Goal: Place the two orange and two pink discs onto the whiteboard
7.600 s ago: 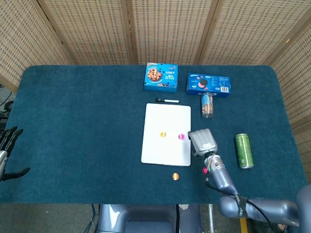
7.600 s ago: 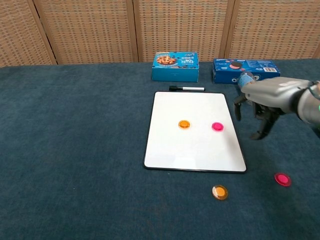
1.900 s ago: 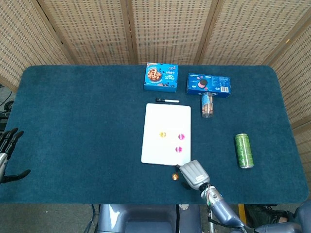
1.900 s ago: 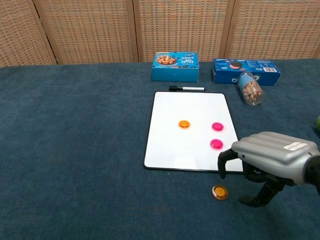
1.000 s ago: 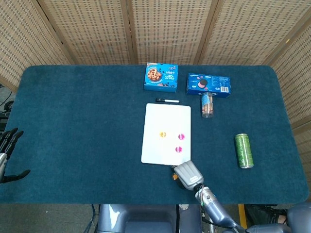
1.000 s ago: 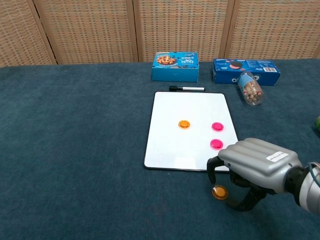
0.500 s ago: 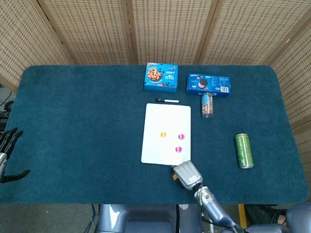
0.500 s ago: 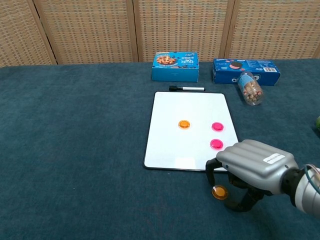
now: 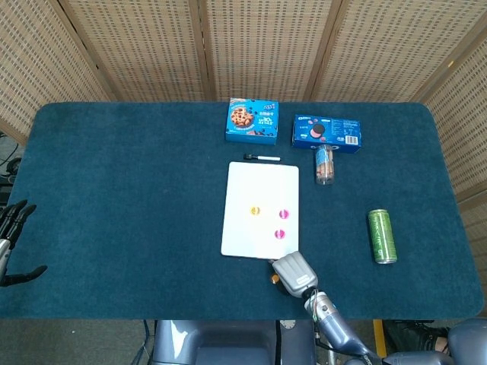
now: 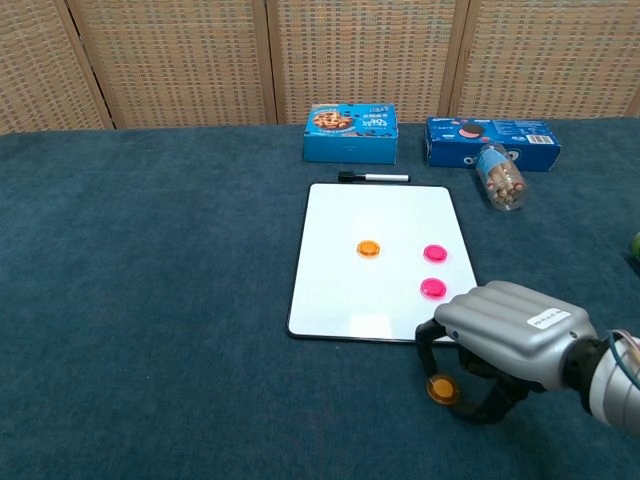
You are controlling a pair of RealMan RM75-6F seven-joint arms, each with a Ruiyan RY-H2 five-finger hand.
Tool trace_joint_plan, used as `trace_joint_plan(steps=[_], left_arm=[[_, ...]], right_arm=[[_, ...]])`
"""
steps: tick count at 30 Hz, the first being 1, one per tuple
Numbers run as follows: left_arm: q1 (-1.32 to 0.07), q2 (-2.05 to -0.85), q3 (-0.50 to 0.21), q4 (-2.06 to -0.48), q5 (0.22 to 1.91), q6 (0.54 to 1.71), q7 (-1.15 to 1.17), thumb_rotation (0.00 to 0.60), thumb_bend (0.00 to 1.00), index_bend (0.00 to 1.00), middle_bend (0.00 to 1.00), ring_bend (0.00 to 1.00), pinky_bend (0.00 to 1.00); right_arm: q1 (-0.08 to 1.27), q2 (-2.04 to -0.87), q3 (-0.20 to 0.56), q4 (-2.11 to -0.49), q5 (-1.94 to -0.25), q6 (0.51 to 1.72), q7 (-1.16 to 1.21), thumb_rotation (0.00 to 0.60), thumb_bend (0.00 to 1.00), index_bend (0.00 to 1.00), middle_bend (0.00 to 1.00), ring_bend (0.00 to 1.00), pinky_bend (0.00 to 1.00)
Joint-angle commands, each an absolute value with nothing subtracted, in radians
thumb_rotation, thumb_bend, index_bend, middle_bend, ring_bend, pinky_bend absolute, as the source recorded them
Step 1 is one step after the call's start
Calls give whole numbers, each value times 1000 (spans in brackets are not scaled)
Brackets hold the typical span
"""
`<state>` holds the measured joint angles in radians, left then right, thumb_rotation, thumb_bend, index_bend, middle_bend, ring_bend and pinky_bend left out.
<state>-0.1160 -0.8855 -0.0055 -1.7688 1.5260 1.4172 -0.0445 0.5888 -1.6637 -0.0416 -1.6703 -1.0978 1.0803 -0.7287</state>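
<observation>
Whiteboard (image 10: 370,210): flat on the counter (image 10: 150,300), mid-width, short edges facing front and back. On it: one orange disc (image 10: 369,248) and two pink discs (image 10: 434,254), (image 10: 432,288), the orange near the middle, the pinks toward its right half.

Last orange disc (image 10: 441,389): on the cloth just off the whiteboard's front right corner, under the right hand (image 10: 505,335).

Right hand: arched over that disc, fingertips (image 10: 428,333) down at its far side, thumb at its near side. Whether they are already pinching it cannot be told.

Left hand (image 9: 9,239): at the counter's left edge, fingers apart, holding nothing.

Step in hand, as judged: pick up the fourth disc. Three of four are placed.

Handling note: the disc is thin and low on soft cloth, so close finger and thumb on its rim, lift straight up before moving, clear the whiteboard's raised edge, and set it down on bare white away from the other discs.

Other items: marker (image 10: 372,177), two blue boxes (image 10: 350,132), (image 10: 490,140), jar (image 10: 498,180) near the back edge; green can (image 9: 382,236) toward the right edge.
</observation>
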Motion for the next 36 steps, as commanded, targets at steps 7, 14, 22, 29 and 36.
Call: trace_joint_plan(steps=[7, 14, 22, 29, 36], left_arm=[[-116, -886, -5, -1770, 1527, 1416, -44, 600, 0, 0, 0, 0, 0], [-117, -886, -5, -1769, 1526, 1414, -45, 600, 0, 0, 0, 0, 0], [-117, -884, -5, -1770, 1526, 1415, -47, 600, 0, 0, 0, 0, 0], [-116, -883, -7, -1769, 1526, 1419, -54, 600, 0, 0, 0, 0, 0], [-118, -882, -10, -1768, 1516, 1414, -58, 600, 0, 0, 0, 0, 0]], right_arm=[[584, -1667, -40, -1668, -1099, 1072, -717, 600, 363, 525, 983, 1000, 1000], [585, -1656, -19, -1692, -1087, 1065, -694, 600, 363, 525, 983, 1000, 1000], [598, -1645, 11, -1720, -1072, 1066, -700, 600, 363, 524, 983, 1000, 1000], [655, -1670, 94, -1726, -999, 1063, -764, 600, 363, 524, 983, 1000, 1000], [761, -1730, 206, -1679, -849, 1061, -882, 600, 363, 525, 983, 1000, 1000]])
